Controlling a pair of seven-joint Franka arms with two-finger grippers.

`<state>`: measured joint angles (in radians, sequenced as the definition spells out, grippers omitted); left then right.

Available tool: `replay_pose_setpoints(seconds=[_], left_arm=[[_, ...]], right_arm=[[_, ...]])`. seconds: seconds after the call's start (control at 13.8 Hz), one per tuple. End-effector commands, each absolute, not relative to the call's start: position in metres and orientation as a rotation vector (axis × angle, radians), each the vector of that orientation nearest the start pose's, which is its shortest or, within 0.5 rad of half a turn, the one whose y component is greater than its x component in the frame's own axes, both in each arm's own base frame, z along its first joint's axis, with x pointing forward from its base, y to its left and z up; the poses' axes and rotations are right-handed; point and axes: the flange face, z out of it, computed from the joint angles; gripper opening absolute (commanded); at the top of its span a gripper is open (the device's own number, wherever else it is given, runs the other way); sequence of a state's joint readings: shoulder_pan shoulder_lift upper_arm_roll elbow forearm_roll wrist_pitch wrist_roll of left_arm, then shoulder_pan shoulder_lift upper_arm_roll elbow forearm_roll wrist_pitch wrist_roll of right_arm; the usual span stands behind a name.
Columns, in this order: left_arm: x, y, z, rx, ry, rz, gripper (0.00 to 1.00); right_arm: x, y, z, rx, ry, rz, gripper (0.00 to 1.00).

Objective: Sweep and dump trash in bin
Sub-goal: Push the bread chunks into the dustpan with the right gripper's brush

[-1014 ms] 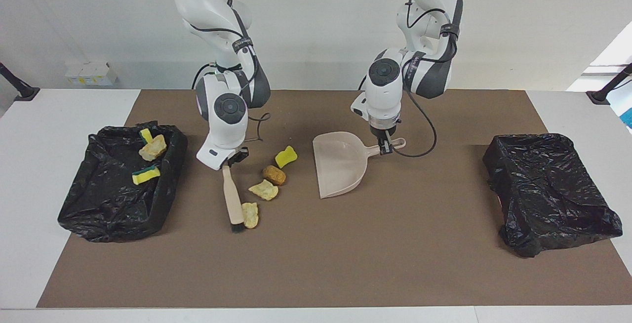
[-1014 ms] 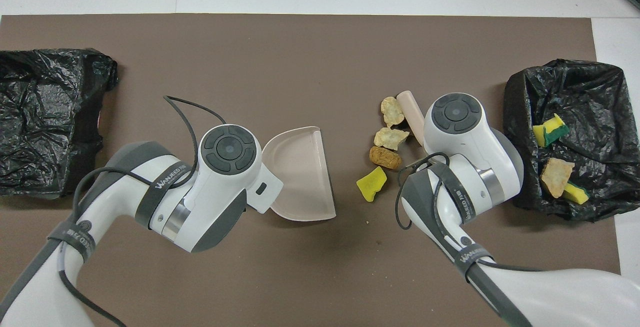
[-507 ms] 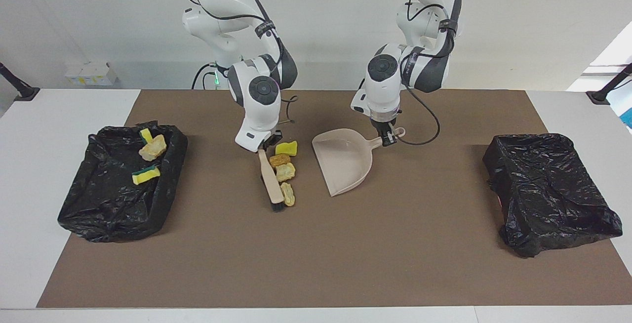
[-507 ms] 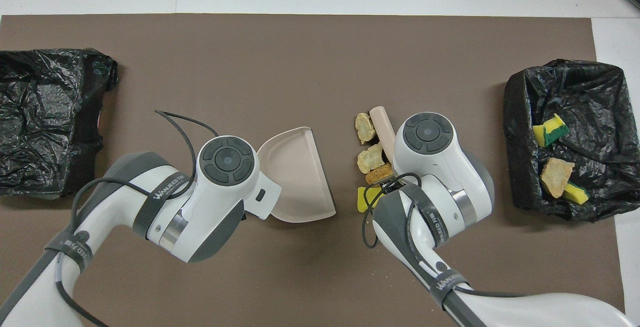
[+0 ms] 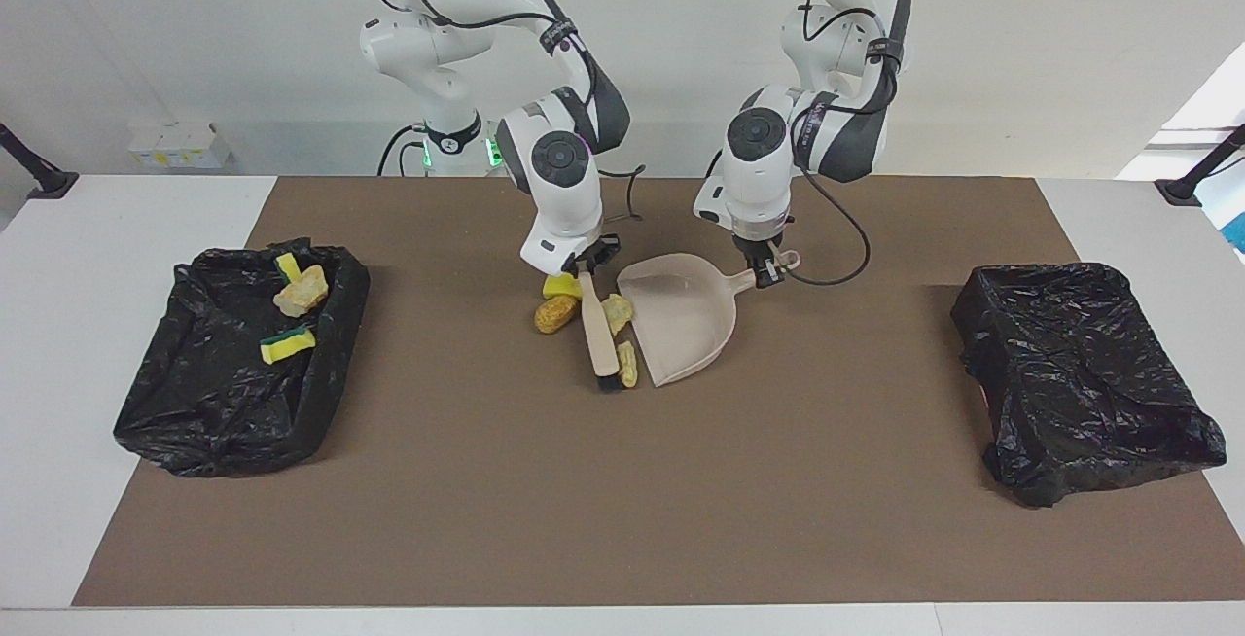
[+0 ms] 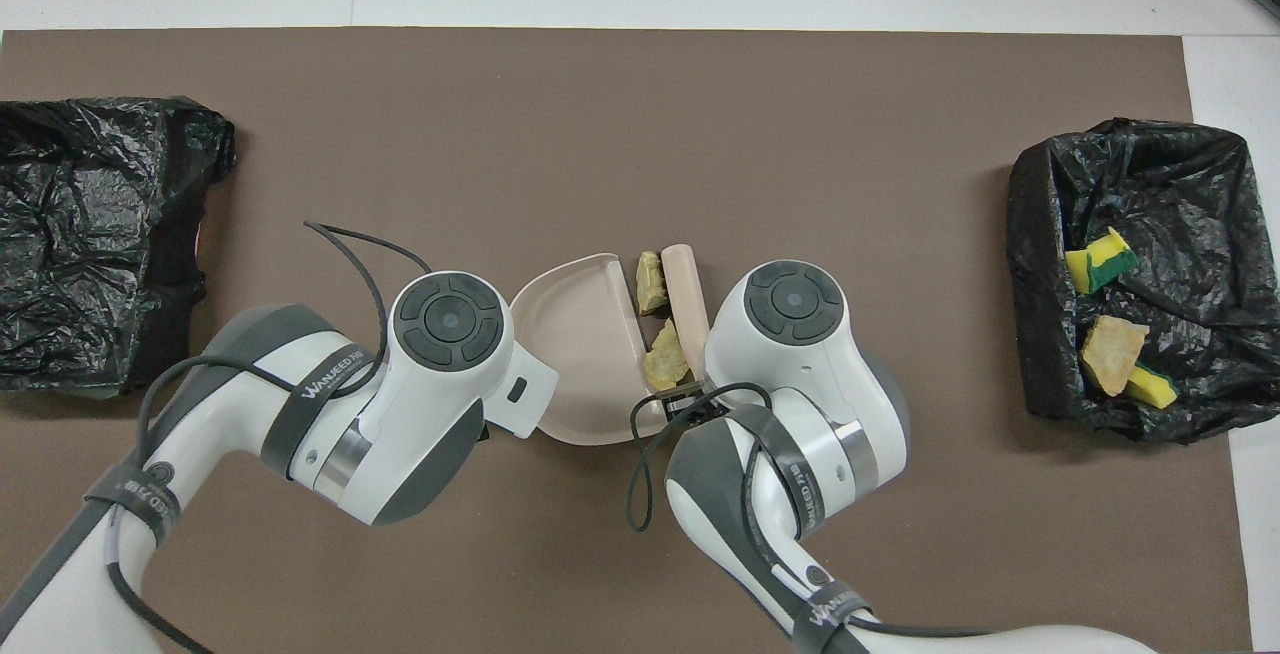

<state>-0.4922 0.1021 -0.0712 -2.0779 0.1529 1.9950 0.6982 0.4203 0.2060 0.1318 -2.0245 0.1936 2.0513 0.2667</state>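
Overhead: right wrist hides the right gripper (image 5: 587, 265), the brush (image 5: 595, 327) handle's top, and the yellow sponge (image 5: 561, 286) and orange lump (image 5: 550, 315); left wrist hides the left gripper (image 5: 764, 276) and dustpan (image 5: 681, 325) handle.

Right gripper is clamped on the brush handle, left gripper clamped on the dustpan handle.

Versus a second ago: the brush has swept from near the open bin (image 5: 321, 325) toward the left arm's end, right up to the pan mouth. Two beige chunks (image 5: 617, 313) went with it and now sit pinched between brush and pan lip. Sponge and lump got left on the brush's other flank, toward the right arm's end. Pan barely shifted.

Brush long axis runs away from the robots, bristles at the end farther from them. Three more pieces (image 5: 300, 291) lie in the open bin; closed bin (image 5: 1080, 373) sits at the left arm's end.
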Motion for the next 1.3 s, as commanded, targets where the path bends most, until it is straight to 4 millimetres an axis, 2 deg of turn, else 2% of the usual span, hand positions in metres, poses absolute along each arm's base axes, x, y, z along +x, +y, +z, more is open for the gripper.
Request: replay_pose_setpoints(seconds=[0.0, 0.14, 0.29, 0.51, 0.58, 0.65, 0.87, 1.01, 1.16, 1.23], left_arm=[[0.458, -0.274, 0.369, -2.365, 1.842, 0.254, 0.0], [0.458, -0.274, 0.368, -2.365, 1.842, 0.252, 0.0], [0.458, -0.274, 0.368, -2.363, 1.845, 0.249, 0.0], [0.458, -0.273, 0.368, -2.354, 1.857, 0.255, 0.0], [0.459, -0.274, 0.368, -2.353, 1.86, 0.251, 0.0], [0.458, -0.275, 0.369, -2.35, 1.863, 0.246, 0.0], [0.452, -0.279, 0.368, -2.337, 1.874, 0.258, 0.0], [0.443, -0.288, 0.368, -2.32, 1.891, 0.25, 0.0], [0.433, -0.294, 0.367, -2.3, 1.911, 0.255, 0.0], [0.431, -0.294, 0.367, -2.298, 1.913, 0.254, 0.0]], right_arm=[[0.463, 0.332, 0.345, -2.9, -0.185, 0.344, 0.0], [0.47, 0.347, 0.358, -2.829, -0.11, 0.336, 0.0], [0.468, 0.347, 0.373, -2.829, -0.088, 0.345, 0.0], [0.457, 0.32, 0.414, -2.898, -0.008, 0.392, 0.0], [0.459, 0.305, 0.423, -2.93, 0.038, 0.395, 0.0], [0.456, 0.299, 0.429, -2.952, 0.058, 0.421, 0.0], [0.449, 0.282, 0.43, -3.046, 0.255, 0.503, 0.0], [0.438, 0.265, 0.423, -3.081, 0.392, 0.568, 0.0], [0.415, 0.249, 0.41, -3.095, 0.477, 0.614, 0.0], [0.415, 0.228, 0.403, -3.088, 0.526, 0.643, 0.0]])
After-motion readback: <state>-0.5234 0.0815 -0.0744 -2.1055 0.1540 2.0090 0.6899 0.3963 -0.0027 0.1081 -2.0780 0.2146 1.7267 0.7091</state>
